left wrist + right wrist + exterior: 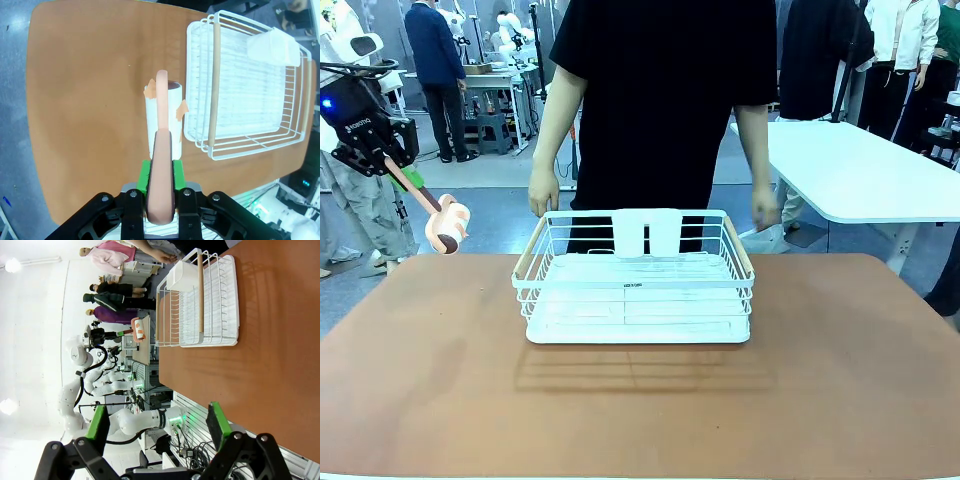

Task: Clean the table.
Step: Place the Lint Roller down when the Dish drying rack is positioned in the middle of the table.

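Table (440, 380) with a reddish-brown top fills the lower half of the front view, and a white wire rack (638, 285) stands on it near the far edge, at about 12 o'clock from the table's middle. A small white cup holder (647, 232) hangs on the rack's far wall. A person in a black shirt (660, 90) stands behind the rack, one hand (542, 192) at the rack's 11 o'clock corner, the other hand (763, 210) at its 1 o'clock corner.

The left gripper (382, 152) is up in the air at 10 o'clock, off the table's left far corner. Its fingers are closed on the pink handle of a lint roller (442, 225), whose head hangs down toward 4 o'clock from the gripper. In the left wrist view the roller's white drum (162, 117) carries orange scraps, with the table below and the rack at 2 o'clock.

The right gripper (157, 424) is wide open and holds nothing; its green pads (97, 422) stand well apart above the table, with the rack at 12 o'clock.
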Robot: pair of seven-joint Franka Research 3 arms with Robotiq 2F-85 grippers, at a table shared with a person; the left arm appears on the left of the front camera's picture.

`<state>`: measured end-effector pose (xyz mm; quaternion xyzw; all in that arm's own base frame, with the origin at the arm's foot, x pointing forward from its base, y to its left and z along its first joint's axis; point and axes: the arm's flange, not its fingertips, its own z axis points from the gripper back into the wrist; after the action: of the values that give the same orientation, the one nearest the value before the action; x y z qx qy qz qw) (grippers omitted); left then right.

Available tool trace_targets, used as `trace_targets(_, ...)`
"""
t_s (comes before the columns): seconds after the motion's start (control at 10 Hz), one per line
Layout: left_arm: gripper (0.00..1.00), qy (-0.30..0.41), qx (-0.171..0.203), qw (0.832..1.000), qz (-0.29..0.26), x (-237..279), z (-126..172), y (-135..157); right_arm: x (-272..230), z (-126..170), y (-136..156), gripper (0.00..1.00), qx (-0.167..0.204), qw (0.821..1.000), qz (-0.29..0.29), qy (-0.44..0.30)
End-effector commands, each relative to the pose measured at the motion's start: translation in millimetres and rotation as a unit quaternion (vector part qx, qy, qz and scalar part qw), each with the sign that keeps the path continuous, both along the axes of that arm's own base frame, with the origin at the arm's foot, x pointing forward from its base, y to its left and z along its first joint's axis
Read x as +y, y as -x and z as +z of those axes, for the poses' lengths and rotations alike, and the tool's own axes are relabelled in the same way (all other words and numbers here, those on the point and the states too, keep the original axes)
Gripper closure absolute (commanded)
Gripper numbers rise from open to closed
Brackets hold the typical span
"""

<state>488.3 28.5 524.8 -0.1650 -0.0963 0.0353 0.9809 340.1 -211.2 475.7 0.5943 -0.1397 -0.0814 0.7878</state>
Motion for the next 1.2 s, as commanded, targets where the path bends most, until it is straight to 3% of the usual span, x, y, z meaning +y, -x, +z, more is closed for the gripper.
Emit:
trace_targets(0.0,0.92,-0.001,-0.003,1.0,0.002,1.9,4.6,0.2,0.5,2.0,2.2,0.0,-0.007,1.0,0.004,-0.004)
trace_targets(0.9,0.92,-0.001,-0.003,1.0,0.002,1.9,4.6,0.2,0.5,2.0,2.2,0.0,-0.007,1.0,0.004,-0.004)
trace_targets(1.0,0.78,0.0,0.0,1.0,0.0,0.0,0.0,0.0,0.5,2.0,2.2,0.0,-0.007,1.0,0.004,-0.004)
trace_targets(1.1,0.78,-0.014,-0.006,0.998,0.064,-4.1,-0.3,-3.5,0.5,2.0,2.2,0.0,-0.007,1.0,0.004,-0.004)
